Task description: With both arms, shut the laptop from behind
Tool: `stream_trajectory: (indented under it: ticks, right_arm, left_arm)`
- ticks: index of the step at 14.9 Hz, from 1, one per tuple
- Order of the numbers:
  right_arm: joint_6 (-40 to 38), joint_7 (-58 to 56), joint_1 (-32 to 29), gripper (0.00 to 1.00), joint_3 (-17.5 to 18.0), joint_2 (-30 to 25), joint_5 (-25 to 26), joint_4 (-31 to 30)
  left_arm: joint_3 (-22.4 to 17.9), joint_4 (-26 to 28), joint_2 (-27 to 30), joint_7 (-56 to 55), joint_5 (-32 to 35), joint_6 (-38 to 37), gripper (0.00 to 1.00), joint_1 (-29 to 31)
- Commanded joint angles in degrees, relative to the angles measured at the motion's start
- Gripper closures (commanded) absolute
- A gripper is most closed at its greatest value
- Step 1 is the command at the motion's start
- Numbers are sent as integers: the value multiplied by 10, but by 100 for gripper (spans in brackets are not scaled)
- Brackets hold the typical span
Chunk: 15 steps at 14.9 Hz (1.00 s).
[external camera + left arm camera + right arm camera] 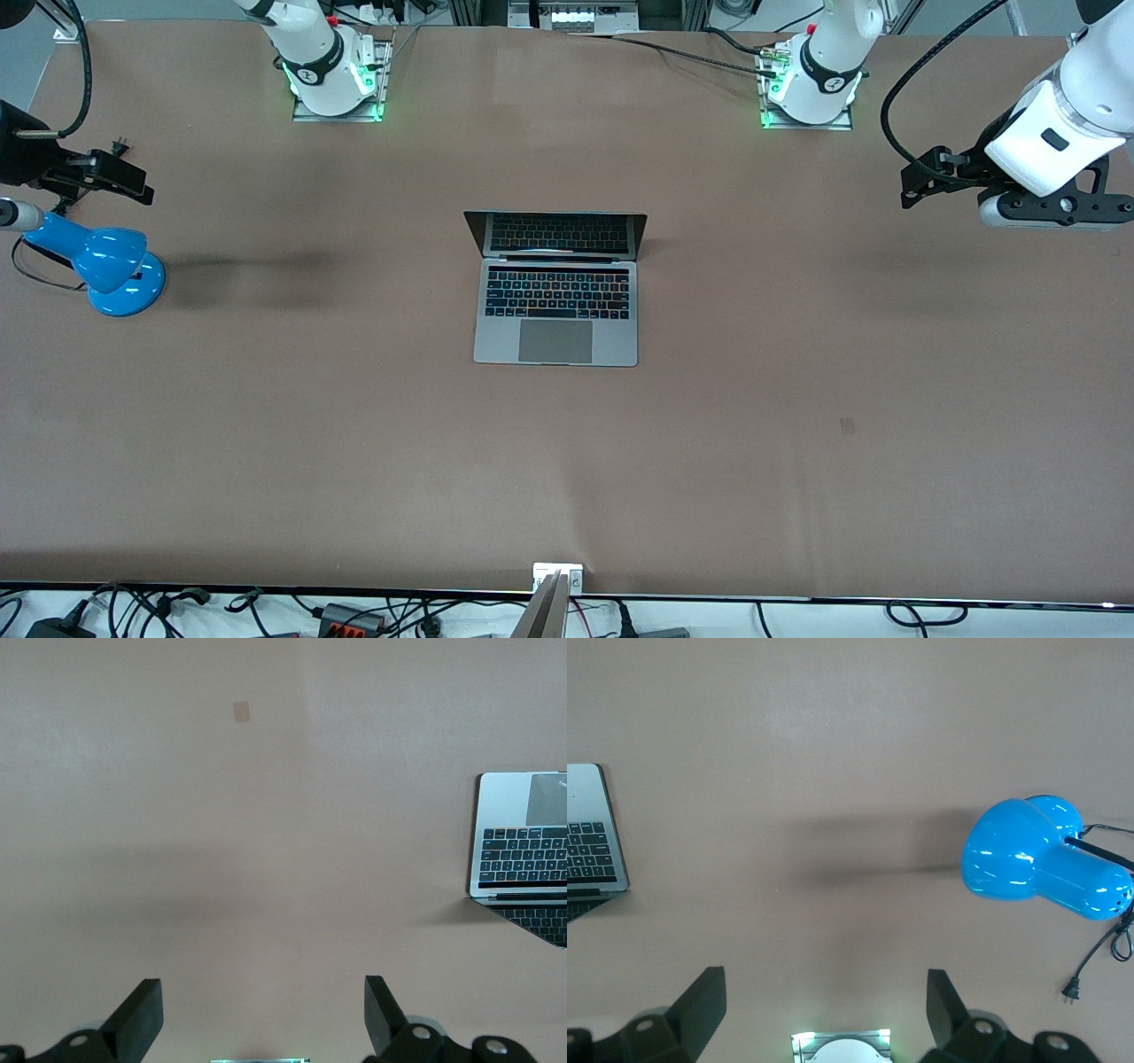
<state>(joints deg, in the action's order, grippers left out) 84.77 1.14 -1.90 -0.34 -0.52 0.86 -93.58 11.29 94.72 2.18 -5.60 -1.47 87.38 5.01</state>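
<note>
At the right arm's end of the table stands a blue desk lamp, its black cord and plug trailing on the brown table beside it. The right gripper hangs in the air above that end, near the lamp, and its two black fingers stand wide apart with nothing between them. The laptop lies open at the middle of the table, about midway between the two arm bases and nearer to the front camera than they are; its dark screen is upright and its keyboard and grey trackpad face up, the trackpad edge toward the front camera. Neither gripper touches it; both are well apart from it. The left gripper hangs over bare table at the left arm's end, its fingers likewise spread wide and empty.
</note>
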Motion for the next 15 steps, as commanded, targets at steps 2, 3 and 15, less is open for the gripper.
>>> stream_trajectory:
  ticks: [2, 3, 15]
  right_arm:
    - [-12, -3, 1, 0, -2, 0, -7, 12]
    - [-12, -3, 1, 0, -2, 0, -7, 12]
    - [-19, -5, 7, 0, 3, 1, -6, 13]
  left_arm:
    - [3, 0, 9, 14, -13, -11, 0, 11]
    - [3, 0, 9, 14, -13, -11, 0, 11]
    - [3, -6, 8, 7, -14, -39, 0, 11]
